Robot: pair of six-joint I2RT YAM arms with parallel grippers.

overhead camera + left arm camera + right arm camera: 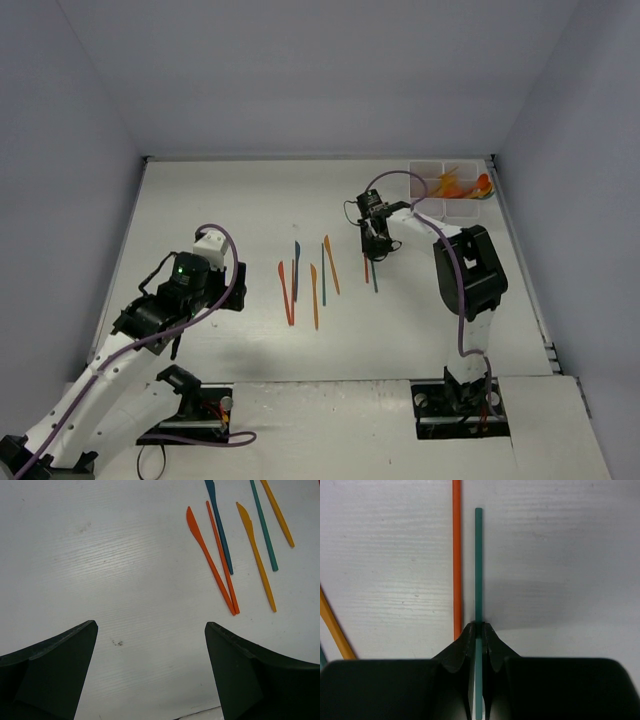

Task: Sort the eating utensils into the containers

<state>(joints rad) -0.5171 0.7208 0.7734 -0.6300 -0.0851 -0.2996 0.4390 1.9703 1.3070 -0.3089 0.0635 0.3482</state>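
The right tool (479, 630) hides the near end of the teal utensil (478, 555), so I can't tell if it is a spoon, fork or knife. Just beside the tool, the orange utensil (456, 555) runs off the top edge. Past the tool, the pieces (462, 186) in the white tray (428, 168) are too small to tell apart.

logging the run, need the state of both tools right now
Left tool: open, holding nothing.
Right tool: closed on a teal utensil.
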